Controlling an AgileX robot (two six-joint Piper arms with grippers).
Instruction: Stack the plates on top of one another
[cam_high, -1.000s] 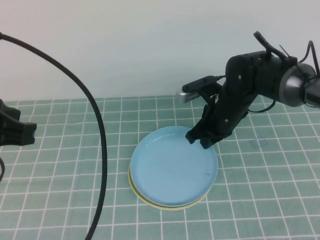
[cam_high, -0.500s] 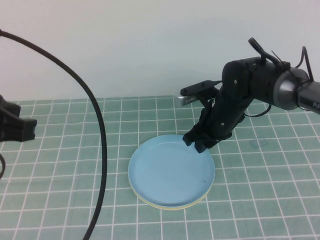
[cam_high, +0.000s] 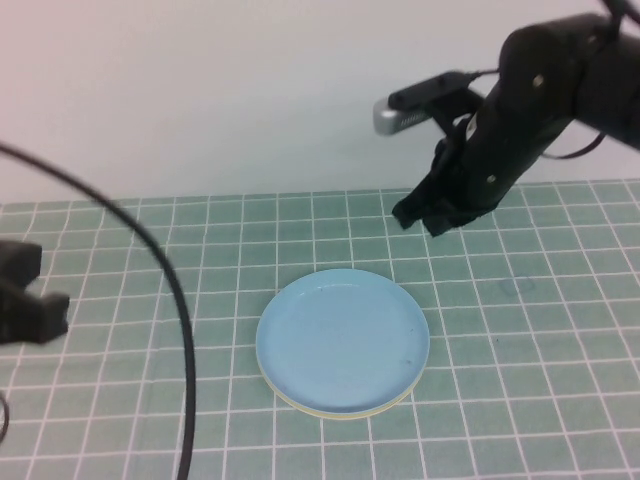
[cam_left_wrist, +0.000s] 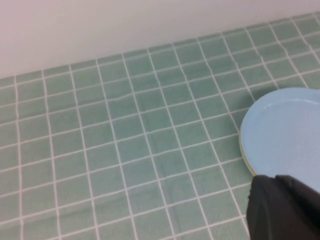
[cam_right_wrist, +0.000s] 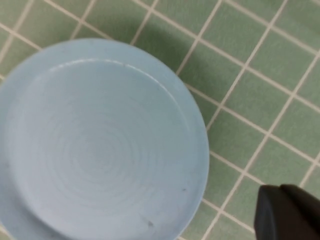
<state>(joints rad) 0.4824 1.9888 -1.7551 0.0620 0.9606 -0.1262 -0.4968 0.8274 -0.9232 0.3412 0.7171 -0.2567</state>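
A light blue plate (cam_high: 343, 338) lies on top of the stack on the green tiled mat. A thin yellow plate rim (cam_high: 300, 405) shows beneath it at the front. The white plate is hidden. My right gripper (cam_high: 420, 220) hangs shut and empty in the air, above and behind the stack's far right edge. Its wrist view looks down on the blue plate (cam_right_wrist: 100, 145) with the gripper (cam_right_wrist: 280, 192) off to the side. My left gripper (cam_high: 45, 310) is shut and empty at the far left. Its wrist view shows the blue plate (cam_left_wrist: 285, 130) beyond the gripper (cam_left_wrist: 275, 181).
A black cable (cam_high: 170, 300) arcs over the left side of the mat. A white wall (cam_high: 250, 90) borders the mat at the back. Green tiles (cam_high: 520, 400) surround the stack on all sides.
My right gripper has let go of the blue plate's far rim and risen up and back. The plate now lies flat on the stack. My left gripper has shifted slightly lower.
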